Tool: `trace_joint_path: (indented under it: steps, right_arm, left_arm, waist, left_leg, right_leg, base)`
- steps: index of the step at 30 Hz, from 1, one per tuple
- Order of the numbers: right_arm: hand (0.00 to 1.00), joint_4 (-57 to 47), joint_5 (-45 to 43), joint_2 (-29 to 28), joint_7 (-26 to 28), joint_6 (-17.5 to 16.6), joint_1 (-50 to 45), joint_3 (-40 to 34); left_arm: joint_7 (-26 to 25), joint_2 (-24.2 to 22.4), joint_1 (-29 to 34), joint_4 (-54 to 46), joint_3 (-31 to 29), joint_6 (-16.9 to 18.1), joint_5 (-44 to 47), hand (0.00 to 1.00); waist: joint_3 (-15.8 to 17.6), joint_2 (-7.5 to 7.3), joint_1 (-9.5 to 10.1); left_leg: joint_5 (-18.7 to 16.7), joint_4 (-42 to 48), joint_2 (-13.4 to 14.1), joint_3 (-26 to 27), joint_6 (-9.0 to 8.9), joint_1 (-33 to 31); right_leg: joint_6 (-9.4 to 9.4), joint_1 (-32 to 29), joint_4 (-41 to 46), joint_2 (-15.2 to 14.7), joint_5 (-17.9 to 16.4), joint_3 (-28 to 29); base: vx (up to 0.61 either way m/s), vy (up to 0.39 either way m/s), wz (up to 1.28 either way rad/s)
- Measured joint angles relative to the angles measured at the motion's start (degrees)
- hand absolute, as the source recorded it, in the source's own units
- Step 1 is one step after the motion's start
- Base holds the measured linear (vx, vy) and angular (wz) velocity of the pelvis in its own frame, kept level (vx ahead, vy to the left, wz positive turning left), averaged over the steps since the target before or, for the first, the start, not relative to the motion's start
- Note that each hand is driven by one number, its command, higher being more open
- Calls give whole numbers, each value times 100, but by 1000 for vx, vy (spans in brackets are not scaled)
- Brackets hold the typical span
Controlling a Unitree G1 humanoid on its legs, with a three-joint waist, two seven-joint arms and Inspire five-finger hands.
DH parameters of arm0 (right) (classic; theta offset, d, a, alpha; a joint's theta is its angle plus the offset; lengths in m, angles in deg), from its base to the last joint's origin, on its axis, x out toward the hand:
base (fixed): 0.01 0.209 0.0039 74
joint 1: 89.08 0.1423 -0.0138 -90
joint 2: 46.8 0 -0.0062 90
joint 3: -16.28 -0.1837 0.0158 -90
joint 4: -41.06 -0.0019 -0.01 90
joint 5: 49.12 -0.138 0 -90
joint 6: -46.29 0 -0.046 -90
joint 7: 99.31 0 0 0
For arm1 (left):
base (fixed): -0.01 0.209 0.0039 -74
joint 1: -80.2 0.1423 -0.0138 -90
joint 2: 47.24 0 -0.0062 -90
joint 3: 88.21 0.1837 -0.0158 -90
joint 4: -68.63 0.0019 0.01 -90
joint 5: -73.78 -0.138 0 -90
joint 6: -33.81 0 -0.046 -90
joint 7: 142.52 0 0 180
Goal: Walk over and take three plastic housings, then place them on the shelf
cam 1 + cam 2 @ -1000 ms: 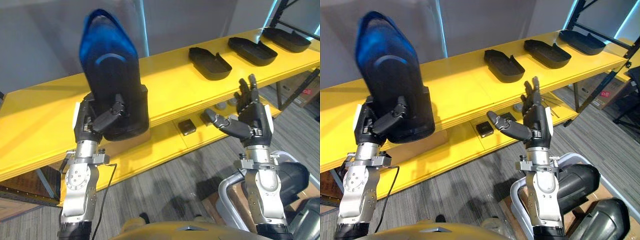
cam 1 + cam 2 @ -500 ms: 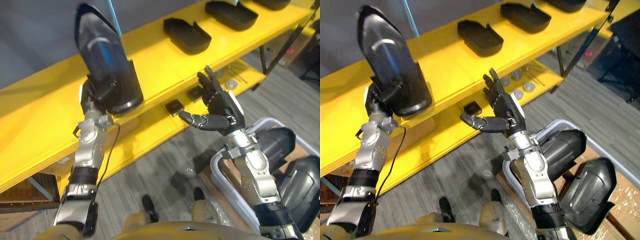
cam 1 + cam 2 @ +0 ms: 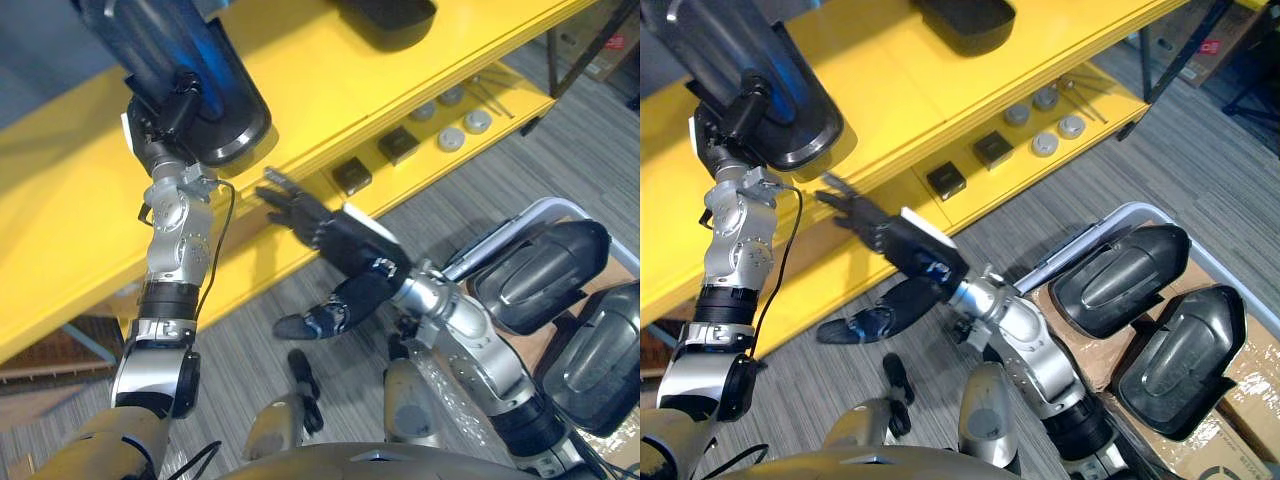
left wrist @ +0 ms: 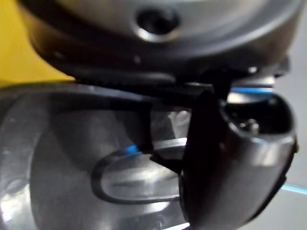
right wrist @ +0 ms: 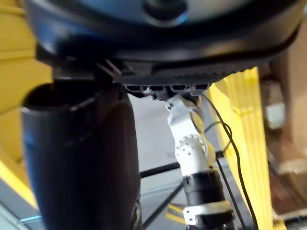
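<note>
Over the yellow shelf (image 3: 330,70), left hand (image 3: 152,132) clutches a glossy rounded housing (image 3: 225,110); right hand (image 3: 355,250) spread.

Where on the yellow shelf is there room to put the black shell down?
The top shelf is bare between the shell in the left robot hand and the other shell. The lower shelf is crowded with small boxes and discs.

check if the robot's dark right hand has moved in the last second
Yes: it swung leftward. The right hand was right of the small black square box on the lower yellow shelf; now it lies left of it.
</note>
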Motion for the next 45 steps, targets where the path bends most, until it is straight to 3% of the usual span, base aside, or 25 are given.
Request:
trace_joint_path:
  steps: [2,8,12,15,16,22,29,45]
  right_arm:
    - [100,376,219,16,-235,268,-134,184]
    - [100,1607,650,85,-1144,459,-828,208]
    - [100,2529,951,-60,-1755,320,-1289,-153]
    - [100,2950,1365,-51,-1821,132,-1539,-329]
    - [100,3103,1500,-19,-1821,20,-1627,-334]
    - [100,3340,1542,-140,-1817,-472,-1598,-291]
    - [100,3361,1464,-173,-1893,-496,-1599,-230]
    - [100,3332,1260,-176,-2002,-548,-1622,92]
  left_arm:
    - [-35,67,-103,-184,52,-144,209,0]
    - [-204,709,-437,-529,287,-224,210,0]
    - [-218,957,-719,-346,296,-299,210,0]
    - [-203,1156,-919,-48,412,-389,249,0]
    - [-182,1270,-1025,119,463,-475,250,100]
    - [22,1645,-1547,801,648,-601,247,100]
    - [-122,1928,-1719,1204,736,-721,244,100]
    - [-862,1924,-1959,1784,749,-1007,459,100]
  waist:
    - [251,-100,109]
    - [493,-207,219]
    - [575,-268,175]
    - [585,-282,113]
    - [595,-299,82]
    - [692,-318,32]
    - [694,-315,34]
    - [704,-295,-113]
  left_leg:
    - [94,-4,1,-108,3,-105]
    - [136,-3,-11,-214,9,-359]
    - [126,-4,-4,-168,-2,-424]
    - [125,-4,-11,-171,-4,-442]
    - [125,-4,-17,-170,-4,-442]
    - [137,-3,-9,-175,2,-438]
    - [143,-14,-8,-152,8,-433]
    - [178,-221,2,-69,2,-36]
  right_leg:
    - [-10,-62,87,-9,-2,-99]
    - [-10,-264,61,-20,6,-145]
    - [-12,-300,-71,20,92,-99]
    - [-7,-294,-118,20,114,-100]
    - [-8,-290,-125,25,118,-98]
    - [-17,-293,-153,41,135,-89]
    - [-5,-256,-240,46,209,-79]
    - [16,151,-560,86,337,-63]
  base:
    - [-19,-44,26]
    - [12,-14,10]
    - [42,-4,-8]
    - [48,3,-1]
    - [36,0,-3]
    - [0,0,0]
    - [33,-3,-1]
    - [31,-3,-3]
